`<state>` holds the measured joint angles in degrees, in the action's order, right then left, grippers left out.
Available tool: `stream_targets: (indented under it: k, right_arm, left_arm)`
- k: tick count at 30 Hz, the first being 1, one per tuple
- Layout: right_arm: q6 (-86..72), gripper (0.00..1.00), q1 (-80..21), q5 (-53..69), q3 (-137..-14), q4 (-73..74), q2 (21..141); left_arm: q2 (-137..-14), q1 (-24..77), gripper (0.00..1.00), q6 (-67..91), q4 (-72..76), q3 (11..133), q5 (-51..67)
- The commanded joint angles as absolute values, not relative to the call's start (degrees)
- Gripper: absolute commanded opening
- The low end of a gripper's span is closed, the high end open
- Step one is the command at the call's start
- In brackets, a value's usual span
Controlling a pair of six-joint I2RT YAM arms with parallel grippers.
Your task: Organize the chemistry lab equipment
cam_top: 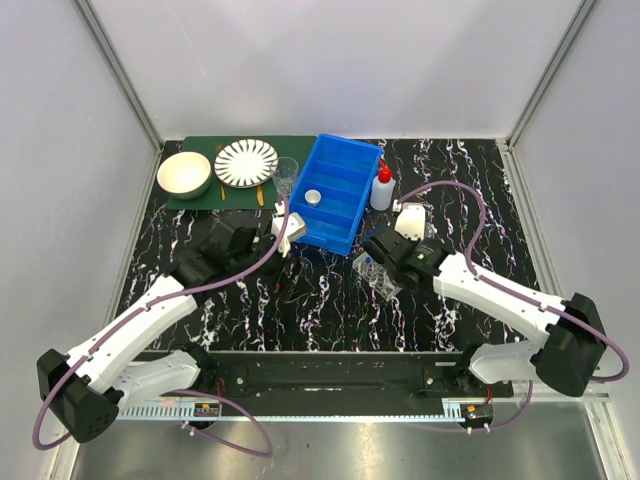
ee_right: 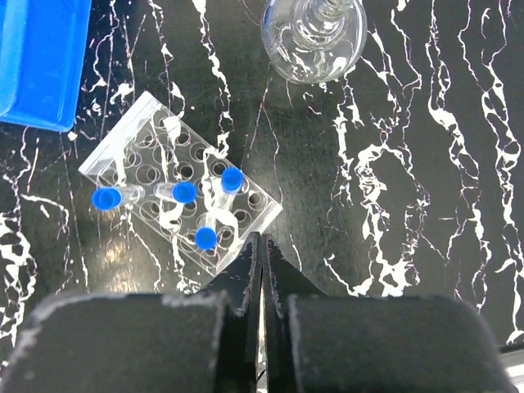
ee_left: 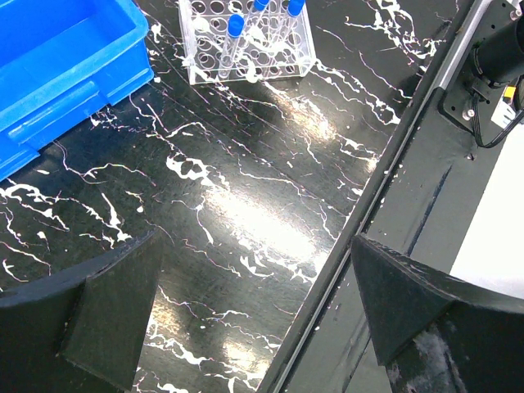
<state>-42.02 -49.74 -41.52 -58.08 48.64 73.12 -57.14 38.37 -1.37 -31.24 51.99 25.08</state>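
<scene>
A black, white-veined counter (cam_top: 330,310) filled the white-walled cell. Mid-counter, just off the near corner of the blue bin (cam_top: 350,172), stood the clear tube rack (ee_right: 155,160) with four blue-capped tubes (ee_right: 185,192), one lying across its top rather than seated. The right gripper (ee_right: 263,246) hung over the rack's near edge, jaws pressed together on nothing, probably lined up for that loose tube. The left gripper (ee_left: 258,286) gaped wide above bare counter, seemingly kept clear of the work.

I see a cream bowl (cam_top: 184,173) and a striped white plate (cam_top: 246,162) on a green mat (cam_top: 300,147), with a blue bin (cam_top: 350,160) beside them on the black marbled table (cam_top: 300,300).
</scene>
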Motion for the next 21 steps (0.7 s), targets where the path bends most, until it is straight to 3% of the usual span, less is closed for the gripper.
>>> stream_targets:
  k: [1,21]
  right_arm:
    - [-41.0,0.00,-47.1,-43.1,-57.1,42.9,75.8]
    - [-36.9,0.00,-43.4,-33.6,-58.3,31.4,84.1]
  left_arm:
    - [-55.8,38.7,0.99,-0.9,-30.0,52.0,25.1]
    - [-56.0,38.8,0.99,-1.1,-30.1,52.1,24.8]
